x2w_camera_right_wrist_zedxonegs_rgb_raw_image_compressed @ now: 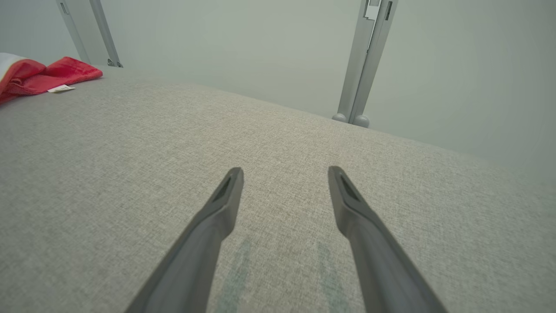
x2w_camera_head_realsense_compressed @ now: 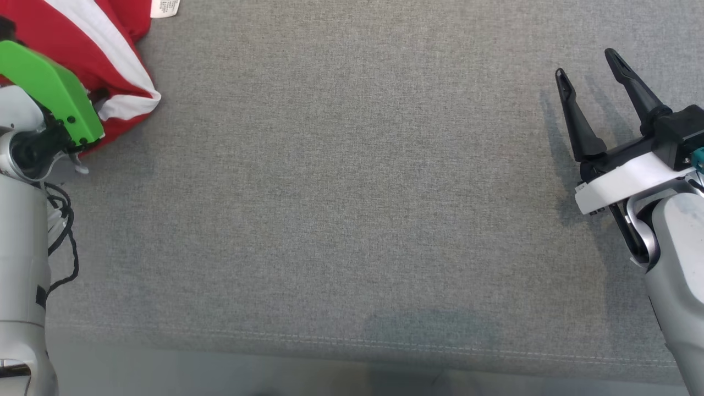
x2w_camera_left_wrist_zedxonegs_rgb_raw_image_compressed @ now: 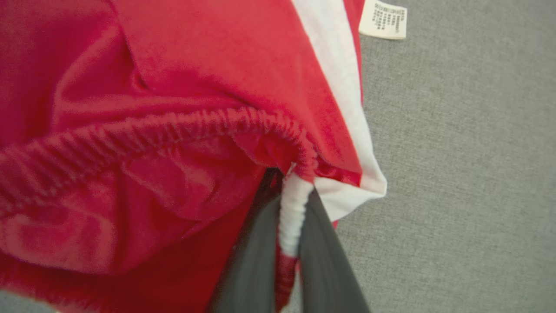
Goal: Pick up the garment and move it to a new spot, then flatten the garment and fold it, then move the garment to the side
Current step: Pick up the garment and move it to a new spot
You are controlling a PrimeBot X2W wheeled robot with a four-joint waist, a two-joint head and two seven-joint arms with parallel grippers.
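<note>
Garment (x2w_camera_left_wrist_zedxonegs_rgb_raw_image_compressed: 173,87) edge pinched in left fingers (x2w_camera_left_wrist_zedxonegs_rgb_raw_image_compressed: 325,269); grey surface (x2w_camera_head_realsense_compressed: 352,192) stretches rightward

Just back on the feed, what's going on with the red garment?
The left gripper is shut on the elastic edge of the red garment, which sits bunched at the left end of the grey surface. The right gripper hangs open over bare surface on the right, holding nothing. No flattening or folding done yet.

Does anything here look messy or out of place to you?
The red garment is crumpled in a heap at the far left of the grey surface, its white label poking out. The left gripper is shut on its elastic band. Nothing looks torn or spilled.
</note>
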